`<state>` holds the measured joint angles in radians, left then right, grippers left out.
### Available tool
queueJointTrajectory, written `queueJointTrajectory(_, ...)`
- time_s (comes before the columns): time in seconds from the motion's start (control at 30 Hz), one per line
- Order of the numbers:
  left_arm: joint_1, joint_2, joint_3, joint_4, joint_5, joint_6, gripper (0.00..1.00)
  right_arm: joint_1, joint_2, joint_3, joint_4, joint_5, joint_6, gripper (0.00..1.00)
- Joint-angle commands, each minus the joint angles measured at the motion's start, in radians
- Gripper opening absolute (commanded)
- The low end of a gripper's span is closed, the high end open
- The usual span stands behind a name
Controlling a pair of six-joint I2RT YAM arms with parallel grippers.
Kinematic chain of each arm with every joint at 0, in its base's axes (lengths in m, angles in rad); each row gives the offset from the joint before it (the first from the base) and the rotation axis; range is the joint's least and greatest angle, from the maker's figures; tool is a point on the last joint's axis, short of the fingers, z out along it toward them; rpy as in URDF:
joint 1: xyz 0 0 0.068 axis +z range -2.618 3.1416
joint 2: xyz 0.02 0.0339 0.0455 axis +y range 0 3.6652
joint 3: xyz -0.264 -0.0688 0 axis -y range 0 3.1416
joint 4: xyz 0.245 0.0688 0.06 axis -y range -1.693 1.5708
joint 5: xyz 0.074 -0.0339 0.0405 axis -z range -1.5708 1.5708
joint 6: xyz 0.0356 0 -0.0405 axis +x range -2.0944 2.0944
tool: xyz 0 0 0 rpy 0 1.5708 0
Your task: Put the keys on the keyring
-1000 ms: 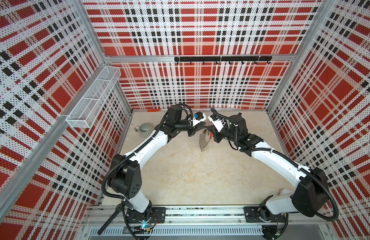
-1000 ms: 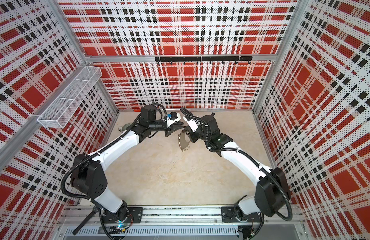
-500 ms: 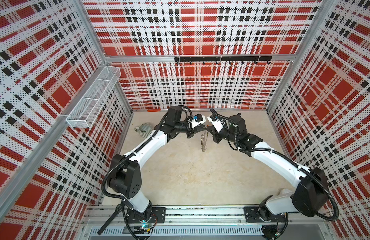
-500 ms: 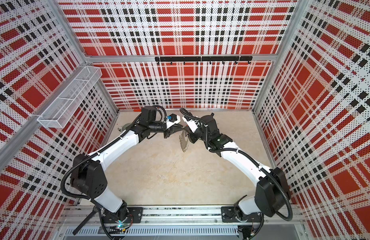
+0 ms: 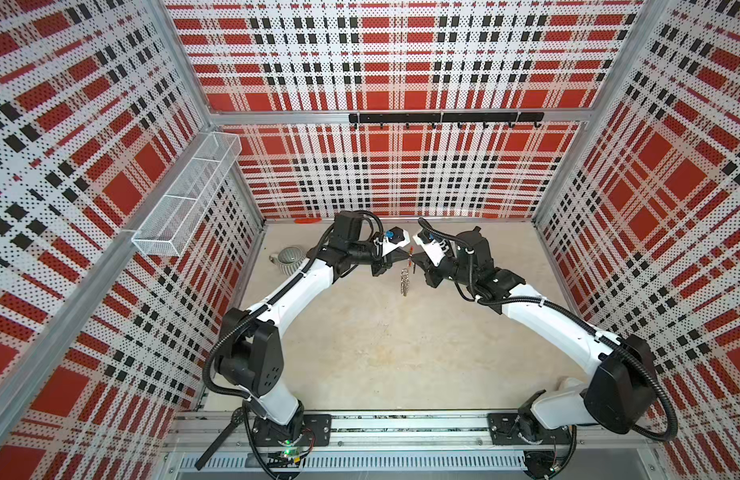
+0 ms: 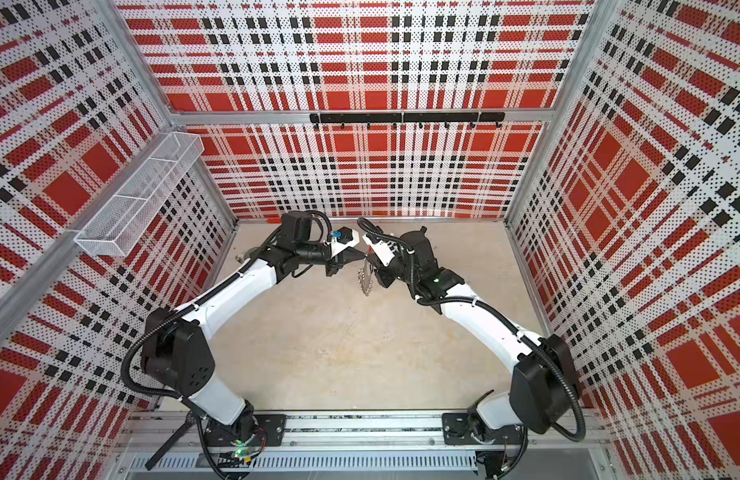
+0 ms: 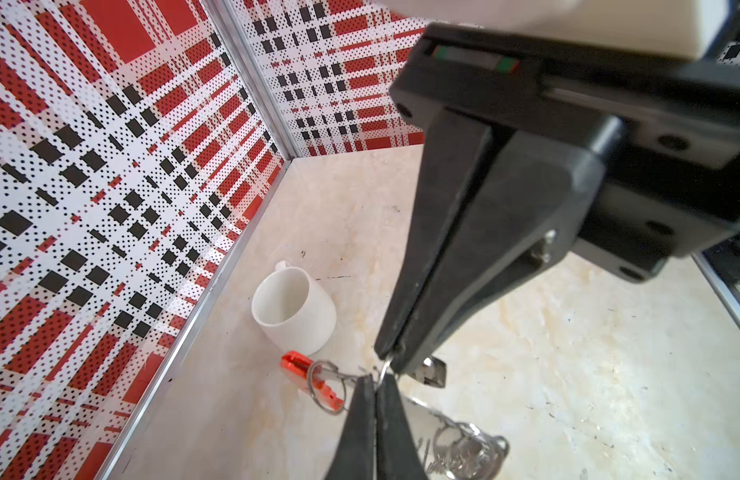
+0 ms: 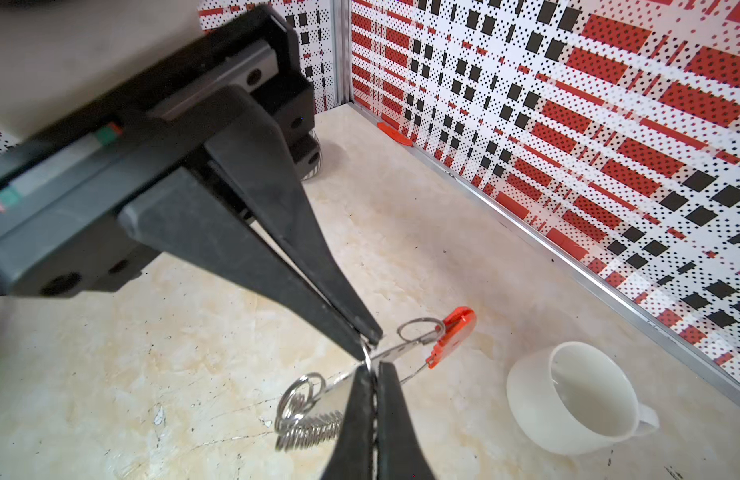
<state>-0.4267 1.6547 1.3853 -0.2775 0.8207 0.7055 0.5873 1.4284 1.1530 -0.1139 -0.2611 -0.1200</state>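
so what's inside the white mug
Only its bare white inner wall shows in both wrist views; no object is visible in the white mug. The lowest part behind its near rim is hidden.

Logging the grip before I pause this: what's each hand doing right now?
Right hand: closed on the keyring.
Left hand: closed, pinching a thin wire ring at the keyring's edge.

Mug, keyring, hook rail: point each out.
mug [image 7: 318, 324]: left wrist view, white outer wall.
keyring [image 5: 404, 282]: in a top view, hanging wire rings.
hook rail [image 5: 401, 117]: in a top view, left half of the black bar.
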Motion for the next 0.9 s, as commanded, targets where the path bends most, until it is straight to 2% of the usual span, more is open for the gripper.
queueJointTrajectory(0.0, -0.005, 0.014, 0.028, -0.020, 0.043, 0.020, 0.00, 0.014, -0.019, 0.020, 0.086, -0.027, 0.007, 0.00)
queueJointTrajectory(0.1, -0.005, 0.005, 0.020, -0.016, 0.054, 0.009, 0.00, 0.014, -0.020, 0.017, 0.102, -0.023, 0.040, 0.00)
queueJointTrajectory(0.13, -0.007, 0.000, 0.011, 0.001, 0.061, -0.010, 0.00, 0.014, -0.021, 0.017, 0.107, -0.015, 0.054, 0.06)
queueJointTrajectory(0.2, -0.007, -0.016, -0.028, 0.086, 0.067, -0.087, 0.00, 0.014, -0.026, 0.018, 0.115, 0.015, 0.080, 0.29)
queueJointTrajectory(0.27, -0.008, -0.042, -0.095, 0.217, 0.057, -0.167, 0.00, 0.010, -0.027, 0.024, 0.109, 0.051, 0.104, 0.36)
queueJointTrajectory(0.3, -0.010, -0.059, -0.140, 0.296, 0.036, -0.217, 0.00, 0.006, -0.030, 0.025, 0.110, 0.066, 0.115, 0.47)
queueJointTrajectory(0.33, -0.012, -0.077, -0.185, 0.388, 0.006, -0.270, 0.00, 0.001, -0.035, 0.022, 0.112, 0.071, 0.127, 0.53)
queueJointTrajectory(0.4, -0.013, -0.106, -0.262, 0.516, -0.043, -0.343, 0.00, -0.013, -0.045, 0.013, 0.123, 0.067, 0.160, 0.58)
queueJointTrajectory(0.53, -0.013, -0.138, -0.334, 0.642, -0.037, -0.444, 0.00, -0.075, -0.068, -0.026, 0.192, -0.038, 0.277, 0.60)
queueJointTrajectory(0.77, -0.019, -0.160, -0.336, 0.691, -0.011, -0.561, 0.00, -0.223, -0.020, -0.099, 0.502, -0.463, 0.644, 0.58)
queueJointTrajectory(0.87, -0.019, -0.174, -0.349, 0.752, -0.011, -0.622, 0.00, -0.231, 0.014, -0.112, 0.633, -0.573, 0.766, 0.58)
